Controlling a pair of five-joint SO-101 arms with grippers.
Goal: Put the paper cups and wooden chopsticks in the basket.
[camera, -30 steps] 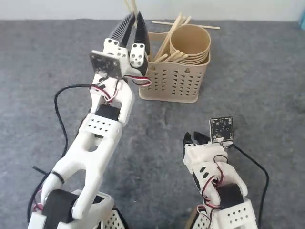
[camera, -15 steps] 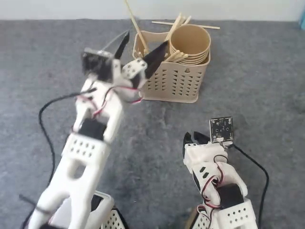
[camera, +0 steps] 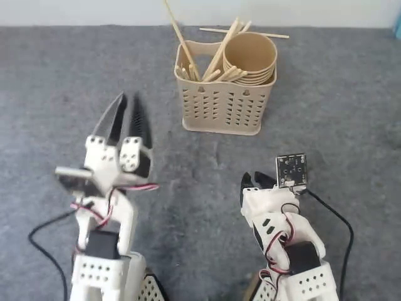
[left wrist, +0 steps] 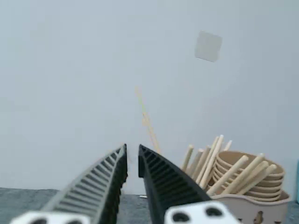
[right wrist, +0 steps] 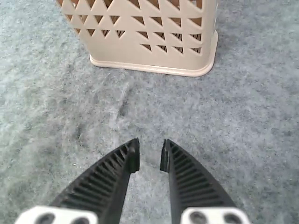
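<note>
The beige perforated basket (camera: 219, 106) stands at the back of the grey carpet. It holds a stack of paper cups (camera: 250, 53) and several wooden chopsticks (camera: 213, 66); one chopstick (camera: 182, 37) leans up out of its left end. My left gripper (camera: 128, 95) hovers well in front and left of the basket, fingers almost together, holding nothing. In the left wrist view the gripper (left wrist: 132, 149) points past the basket (left wrist: 252, 205), cups (left wrist: 261, 175) and chopsticks (left wrist: 205, 156). My right gripper (camera: 252, 180) sits low near the front, nearly closed and empty; in the right wrist view the gripper (right wrist: 148, 149) faces the basket (right wrist: 149, 42).
A pale wall (camera: 94, 11) runs behind the carpet's far edge. One chopstick (camera: 250, 32) lies level across the top behind the cups. Bare carpet (camera: 301, 119) spreads between both arms and the basket.
My left arm pulled back from the basket toward the front left. Its gripper opened wide over the basket, left a chopstick standing inside, then closed. The right arm stayed still.
</note>
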